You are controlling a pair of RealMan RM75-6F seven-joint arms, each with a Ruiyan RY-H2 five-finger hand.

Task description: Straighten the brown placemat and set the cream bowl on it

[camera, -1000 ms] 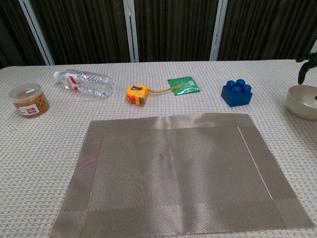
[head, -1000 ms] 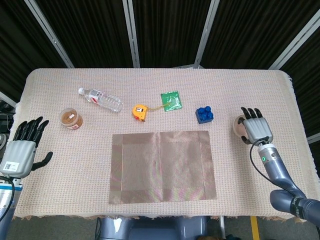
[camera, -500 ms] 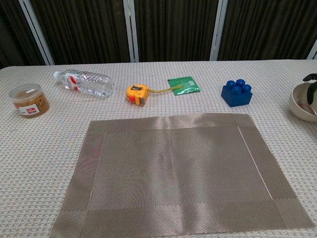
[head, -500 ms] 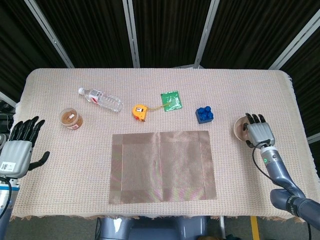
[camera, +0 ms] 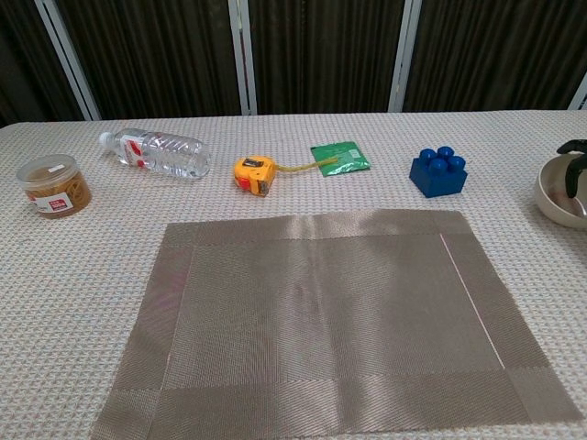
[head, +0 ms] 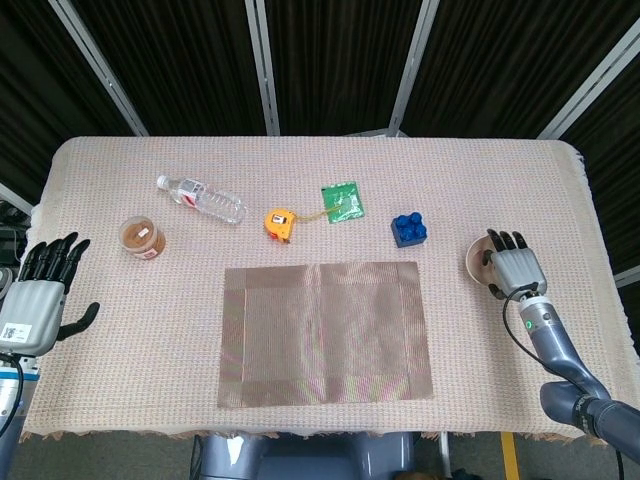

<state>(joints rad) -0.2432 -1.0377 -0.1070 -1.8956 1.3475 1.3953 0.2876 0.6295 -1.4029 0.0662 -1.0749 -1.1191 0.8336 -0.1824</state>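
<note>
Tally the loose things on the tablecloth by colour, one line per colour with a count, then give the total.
Brown: 2, placemat and lidded tub
Cream: 1, bowl
Clear: 1, water bottle
Orange: 1, tape measure
Green: 1, packet
Blue: 1, toy brick
Total: 7

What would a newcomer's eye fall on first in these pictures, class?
The large brown placemat lies flat in the table's near middle. At the right edge, the right hand reaches onto the cream bowl. Behind the mat, a yellow tape measure and blue toy brick stand out.
</note>
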